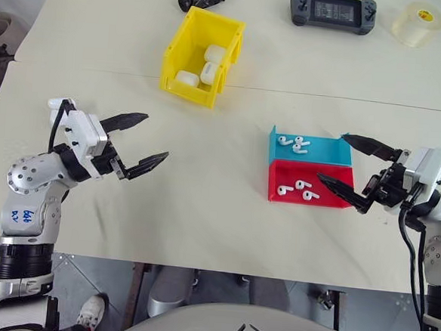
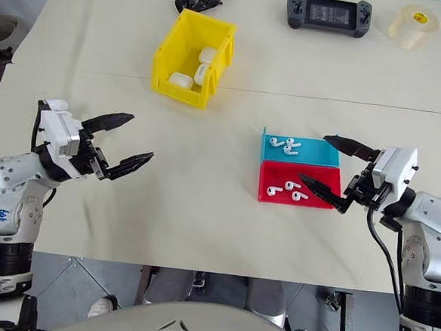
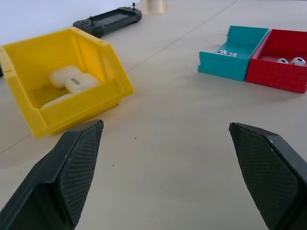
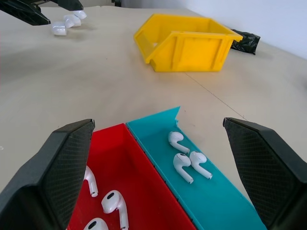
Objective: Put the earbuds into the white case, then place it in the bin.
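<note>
Glossy plastic earbuds (image 4: 184, 160); smooth plastic bin (image 1: 184, 57); matt table (image 1: 203, 202).

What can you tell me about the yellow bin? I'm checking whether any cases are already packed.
The bright yellow plastic bin stands upright on the cream table, beyond the shallow blue tray and apart from it. It has tall walls and a cut-down front lip. Three small glossy white rounded cases lie inside, lids shut. Neither tool touches it.

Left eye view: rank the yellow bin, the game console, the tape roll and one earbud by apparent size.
1. Yellow bin
2. Game console
3. Tape roll
4. Earbud

The console and tape lie farther from the camera, but the order looks safe.
</note>
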Controlling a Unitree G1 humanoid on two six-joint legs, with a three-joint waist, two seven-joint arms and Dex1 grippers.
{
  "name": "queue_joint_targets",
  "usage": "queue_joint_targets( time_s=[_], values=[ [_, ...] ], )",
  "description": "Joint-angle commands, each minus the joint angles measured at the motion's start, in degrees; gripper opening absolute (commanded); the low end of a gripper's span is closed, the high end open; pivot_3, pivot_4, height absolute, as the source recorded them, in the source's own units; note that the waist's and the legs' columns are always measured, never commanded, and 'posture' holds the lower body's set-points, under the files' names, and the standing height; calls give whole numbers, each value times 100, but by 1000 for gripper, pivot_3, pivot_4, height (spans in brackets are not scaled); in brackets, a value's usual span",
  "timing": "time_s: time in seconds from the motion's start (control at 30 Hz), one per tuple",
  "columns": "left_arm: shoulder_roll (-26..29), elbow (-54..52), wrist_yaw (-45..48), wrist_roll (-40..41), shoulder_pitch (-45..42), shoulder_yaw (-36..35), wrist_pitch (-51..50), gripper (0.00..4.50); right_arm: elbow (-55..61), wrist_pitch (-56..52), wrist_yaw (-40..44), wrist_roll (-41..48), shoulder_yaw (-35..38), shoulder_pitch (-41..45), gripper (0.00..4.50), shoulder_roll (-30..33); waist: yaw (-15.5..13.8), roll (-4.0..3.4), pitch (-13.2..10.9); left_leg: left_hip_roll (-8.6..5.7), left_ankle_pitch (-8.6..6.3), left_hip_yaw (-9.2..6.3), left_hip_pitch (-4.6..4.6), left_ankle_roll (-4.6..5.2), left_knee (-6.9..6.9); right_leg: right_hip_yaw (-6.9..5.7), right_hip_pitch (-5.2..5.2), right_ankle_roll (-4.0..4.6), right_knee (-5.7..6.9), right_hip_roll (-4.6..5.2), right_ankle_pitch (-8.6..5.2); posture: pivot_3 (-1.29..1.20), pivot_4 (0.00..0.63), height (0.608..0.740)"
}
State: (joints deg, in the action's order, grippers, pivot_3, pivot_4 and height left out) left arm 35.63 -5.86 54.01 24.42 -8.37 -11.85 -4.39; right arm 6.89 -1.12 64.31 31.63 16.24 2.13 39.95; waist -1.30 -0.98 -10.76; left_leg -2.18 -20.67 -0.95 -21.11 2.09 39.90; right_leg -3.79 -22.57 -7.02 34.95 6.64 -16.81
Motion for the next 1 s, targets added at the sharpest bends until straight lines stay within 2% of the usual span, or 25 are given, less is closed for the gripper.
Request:
queue_joint_targets(
  time_s=[0.03, 0.53, 0.7, 0.9, 1.0],
  values=[
    [70, -153, 19, -151, -55, 39, 288, 4470, 73, 138, 40, 30, 83, 9, 4500, 2, 0, 0, 0, 0, 0, 0, 0, 0, 0, 0, 0, 0, 0, 0, 0, 0, 150, 740],
    [-14, -180, -88, 44, 9, -97, 178, 4470, 53, 137, 166, 23, -1, -16, 4500, -18, 0, 0, 0, 1, 0, 0, 0, 0, 0, 0, 0, 0, 0, 0, 0, 0, 150, 740],
    [-180, -369, -770, 16, 374, -484, 96, 4470, 113, 64, 130, 104, -27, -33, 4500, -113, -1, 0, 0, 1, 0, -1, 0, 0, 0, 0, 0, 0, -2, 0, 0, 0, 150, 740],
    [-732, -1005, -2321, 181, 1567, -1650, -535, 4470, 342, 209, 158, -1, -593, 112, 4500, -565, 64, 1, 0, 10, -1, 1, 1, -5, -3, 4, -4, 1, 0, -5, -1, 0, 150, 740],
    [-923, -1359, -2746, 142, 1952, -1954, -641, 4470, 412, 256, 106, -47, -762, 183, 4500, -692, 60, 3, -1, 10, -3, 1, 2, -7, -2, 7, -2, 1, -5, -2, -1, 0, 150, 740]
  ],
)
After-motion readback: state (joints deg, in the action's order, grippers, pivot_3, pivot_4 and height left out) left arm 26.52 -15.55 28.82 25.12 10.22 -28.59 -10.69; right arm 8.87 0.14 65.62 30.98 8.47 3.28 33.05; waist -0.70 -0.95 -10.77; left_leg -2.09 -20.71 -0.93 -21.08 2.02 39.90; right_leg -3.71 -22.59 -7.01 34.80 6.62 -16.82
